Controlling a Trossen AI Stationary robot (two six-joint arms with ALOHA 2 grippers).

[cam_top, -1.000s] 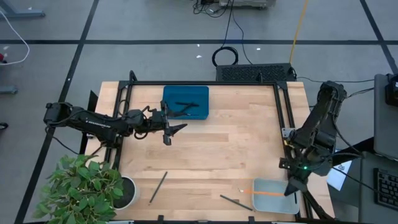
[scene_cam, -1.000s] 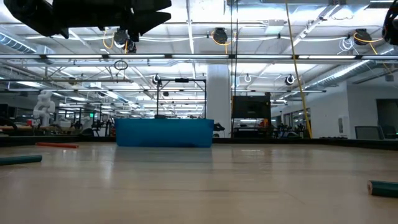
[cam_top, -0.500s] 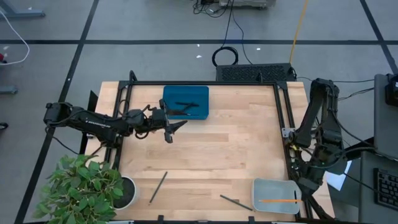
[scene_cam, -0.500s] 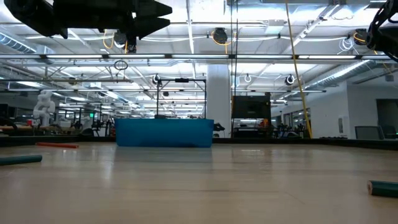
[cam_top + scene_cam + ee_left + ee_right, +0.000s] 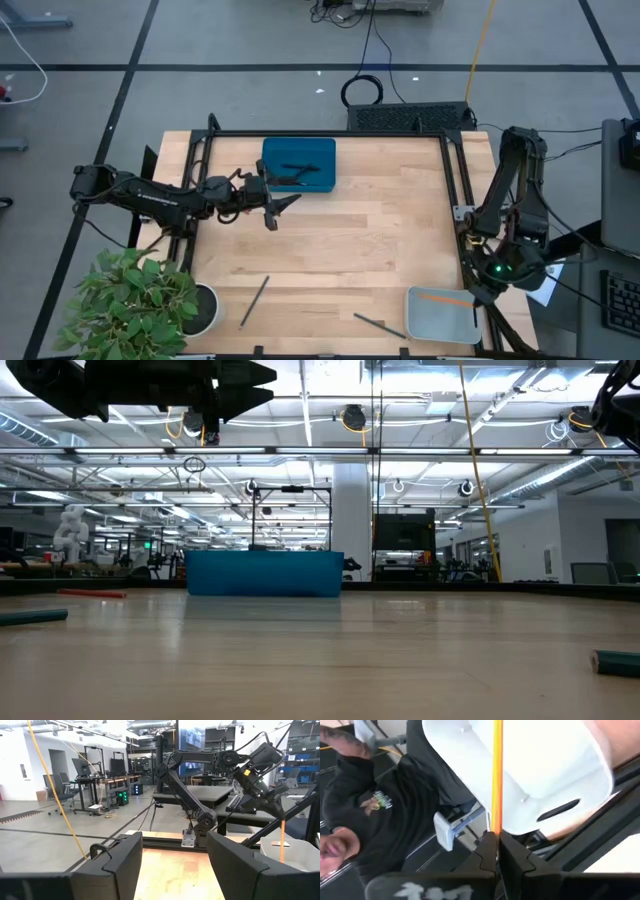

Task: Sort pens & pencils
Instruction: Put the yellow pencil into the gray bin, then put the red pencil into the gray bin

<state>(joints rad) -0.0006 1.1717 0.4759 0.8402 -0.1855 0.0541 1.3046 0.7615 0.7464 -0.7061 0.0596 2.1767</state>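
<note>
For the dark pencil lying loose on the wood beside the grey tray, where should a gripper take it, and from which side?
Probably at mid-shaft of the dark pencil, from straight above with the fingers across its slanted length. It lies flat and thin on the table, apart from the grey tray.

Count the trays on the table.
2. Blue tray at the far edge, by the left gripper; grey tray at the near right corner, under the right gripper's pencil.
</note>
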